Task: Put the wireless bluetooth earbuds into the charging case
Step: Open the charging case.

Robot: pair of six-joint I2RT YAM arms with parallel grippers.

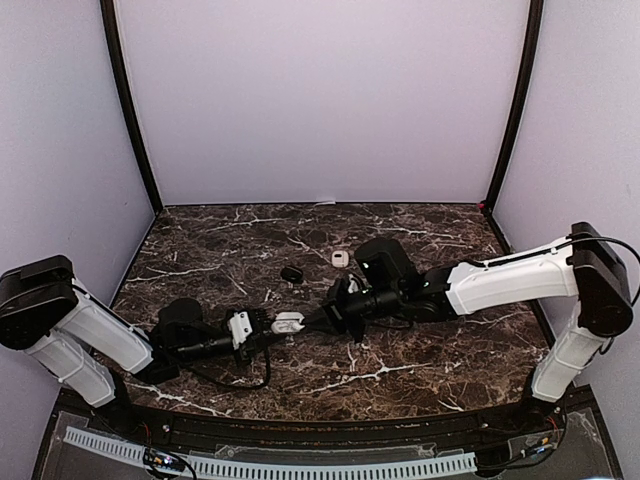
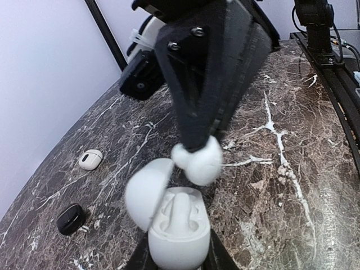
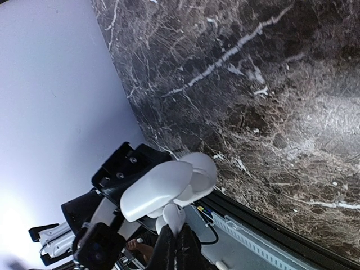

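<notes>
My left gripper [image 2: 179, 257] is shut on the base of a white charging case [image 2: 179, 230]. The case's lid [image 2: 147, 191] is swung open to the left and its moulded sockets look empty. My right gripper [image 3: 176, 230] is shut on a white earbud [image 3: 173, 218], which hangs just above the case's far rim; the left wrist view shows this earbud [image 2: 199, 162] under the black fingers [image 2: 208, 95]. Seen from above, the case [image 1: 288, 322] lies between the left gripper [image 1: 272, 327] and the right gripper [image 1: 316, 322] near the table's middle front.
A small black case [image 1: 292, 273] and a small white case [image 1: 341, 258] lie on the dark marble table [image 1: 430, 350] behind the grippers. In the left wrist view the white one [image 2: 90, 160] and the black one [image 2: 71, 218] sit far left. A black rail [image 1: 300, 428] borders the near edge.
</notes>
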